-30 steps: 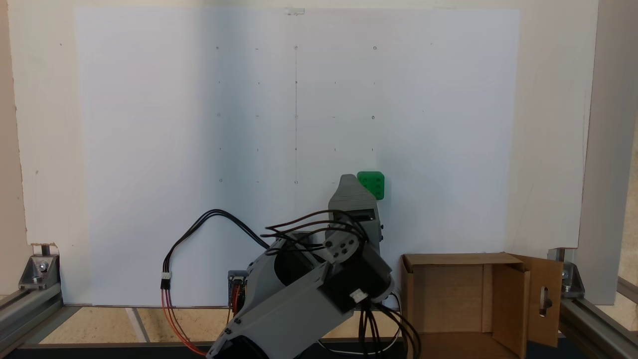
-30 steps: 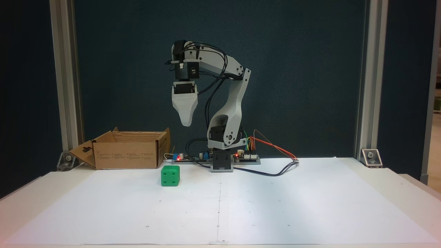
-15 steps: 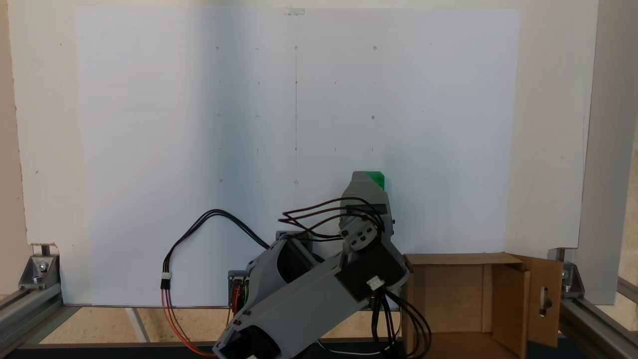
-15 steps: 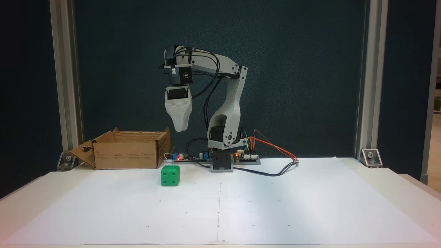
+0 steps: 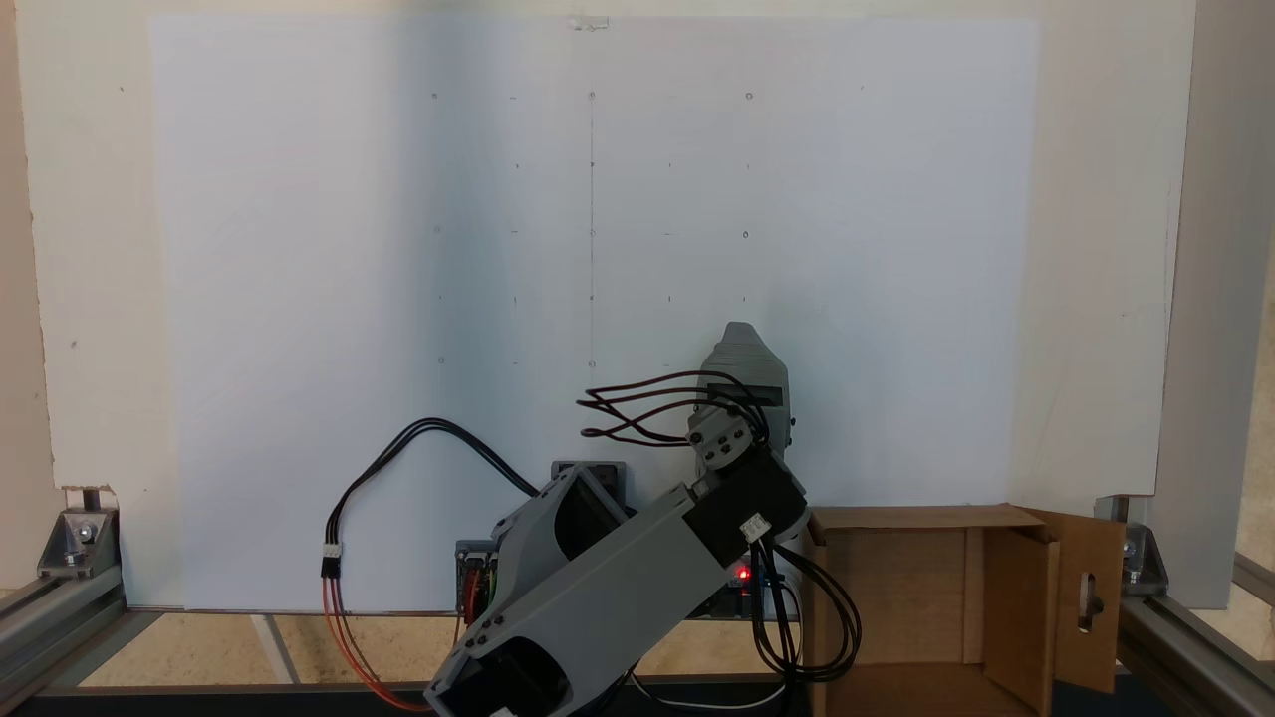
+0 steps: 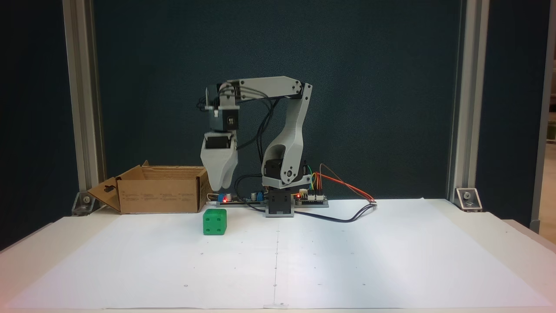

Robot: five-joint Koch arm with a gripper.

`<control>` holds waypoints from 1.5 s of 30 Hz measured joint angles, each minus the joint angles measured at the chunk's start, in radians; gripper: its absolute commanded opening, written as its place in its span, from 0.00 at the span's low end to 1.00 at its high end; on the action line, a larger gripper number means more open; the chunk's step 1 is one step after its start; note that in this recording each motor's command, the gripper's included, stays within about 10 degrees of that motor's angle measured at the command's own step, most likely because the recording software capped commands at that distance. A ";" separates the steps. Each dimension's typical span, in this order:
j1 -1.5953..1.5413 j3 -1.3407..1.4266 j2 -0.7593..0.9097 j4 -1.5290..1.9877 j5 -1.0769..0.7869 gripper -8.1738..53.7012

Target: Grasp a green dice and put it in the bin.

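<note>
Above the green dice (image 6: pixel 214 221) hangs the pincer (image 6: pixel 218 188) (jaw gap unreadable, holding nothing); grasping and carrying to the bin (image 6: pixel 157 195) remain.

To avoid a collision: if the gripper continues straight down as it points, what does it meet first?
Probably the green dice: the gripper hangs almost directly above it, with only air between. Depth alignment is uncertain.

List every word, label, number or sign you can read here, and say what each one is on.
No text can be read.
Box: rows of small dark print on its front wall, too small to read.
Arm motor: a small round mark, too blurred to read.
Green dice: no numerals, only four pips on the facing side.
Paper sheet: only small dots and ticks, no writing.
</note>
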 measured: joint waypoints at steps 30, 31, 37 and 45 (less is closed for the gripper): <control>0.037 0.100 -0.084 -0.156 0.000 0.88; 0.037 0.100 -0.094 -0.164 0.000 0.88; 0.037 0.146 -0.137 -0.242 0.000 0.86; 0.037 0.212 -0.150 -0.353 0.000 0.85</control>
